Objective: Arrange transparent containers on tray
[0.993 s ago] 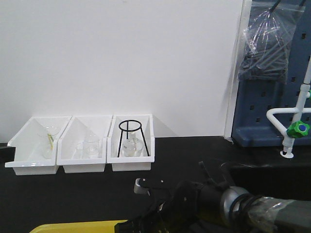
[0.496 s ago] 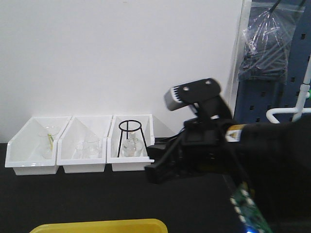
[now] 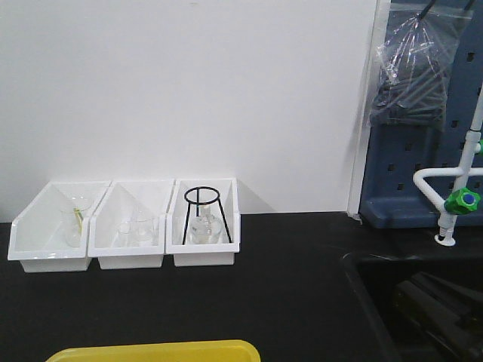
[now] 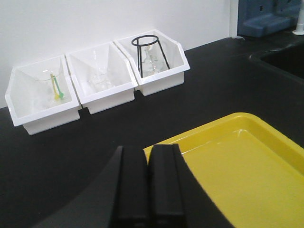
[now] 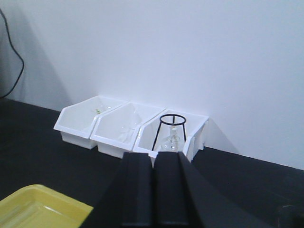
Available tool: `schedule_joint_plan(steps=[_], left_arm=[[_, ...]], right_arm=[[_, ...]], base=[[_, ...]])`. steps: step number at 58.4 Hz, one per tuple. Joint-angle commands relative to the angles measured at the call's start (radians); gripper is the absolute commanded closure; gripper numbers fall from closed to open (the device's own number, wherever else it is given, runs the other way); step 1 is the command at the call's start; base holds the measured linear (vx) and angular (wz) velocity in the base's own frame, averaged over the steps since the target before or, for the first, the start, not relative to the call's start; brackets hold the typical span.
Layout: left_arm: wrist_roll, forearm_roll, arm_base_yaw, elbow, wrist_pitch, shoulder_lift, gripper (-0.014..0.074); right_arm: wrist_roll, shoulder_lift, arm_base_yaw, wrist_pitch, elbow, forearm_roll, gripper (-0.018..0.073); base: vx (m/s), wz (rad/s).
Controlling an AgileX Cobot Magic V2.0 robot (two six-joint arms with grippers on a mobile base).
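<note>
Glassware (image 4: 99,76) sits inside three white bins (image 4: 102,92) along the wall, upper left of the left wrist view; each piece stands upright, long axis vertical, mouth up. Exact vessel types are hard to tell through clear glass. The right-hand bin also holds a black wire tripod (image 4: 149,52) standing over a small flask (image 3: 204,226).

Tray (image 4: 247,175) is at lower right of that view, nothing on it; no container placed yet.

Left gripper (image 4: 148,183): fingers pressed together, holding nothing. Right gripper (image 5: 153,187): same, closed and empty.

Risks, as judged:
- A closed gripper reaching into a bin would knock glass over.
- Tripod legs could snag on the flask lift.
- Clear glass against white makes a misjudged grasp likely.
</note>
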Motion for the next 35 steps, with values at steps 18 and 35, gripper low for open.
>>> schedule_joint_plan(steps=[18,35], left_arm=[[-0.001,-0.018,-0.004,0.022,-0.097,0.006,0.0603],[-0.001,-0.018,-0.004,0.022,-0.097,0.006,0.0603]], right_arm=[[-0.005,-0.006,-0.003,-0.138,-0.002,0.010,0.0571],[-0.005,-0.006,-0.003,-0.138,-0.002,0.010,0.0571]], base=[[0.00,0.00],[0.00,0.00]])
